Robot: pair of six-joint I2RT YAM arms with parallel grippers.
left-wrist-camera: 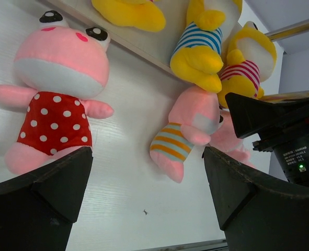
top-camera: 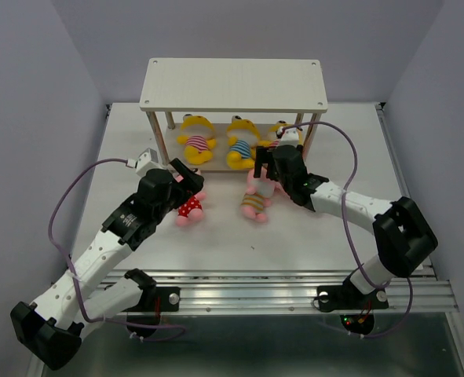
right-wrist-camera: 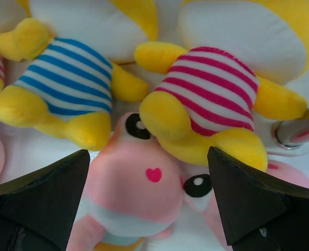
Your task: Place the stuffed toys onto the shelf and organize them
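Observation:
The shelf stands at the back, with three yellow toys on its lower board: a red-striped one, a blue-striped one and a red-striped one. A pink polka-dot toy and a pink orange-striped toy lie on the table in front. A third pink toy is mostly hidden behind the striped one. My left gripper is open and empty above the polka-dot toy. My right gripper is open, its jaws either side of a pink toy's head.
The shelf's metal right leg stands close to the right finger. The blue-striped yellow toy and a red-striped yellow toy overhang the pink head. White table runs in front; grey walls on both sides.

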